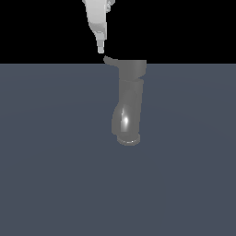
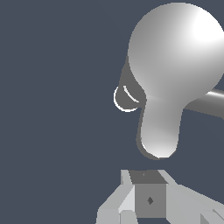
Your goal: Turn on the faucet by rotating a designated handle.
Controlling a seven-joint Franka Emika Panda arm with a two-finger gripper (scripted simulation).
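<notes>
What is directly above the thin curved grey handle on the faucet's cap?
The white robot gripper hangs just above the thin curved grey handle of the glossy grey metal faucet. Contact can't be judged; the fingers' spacing is hidden.

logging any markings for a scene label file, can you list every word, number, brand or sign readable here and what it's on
None. No text, number or brand shows in either view: the faucet, its handle and the gripper are plain rendered surfaces. The small dark diamond on the gripper in the wrist view is a shape, not a character.
</notes>
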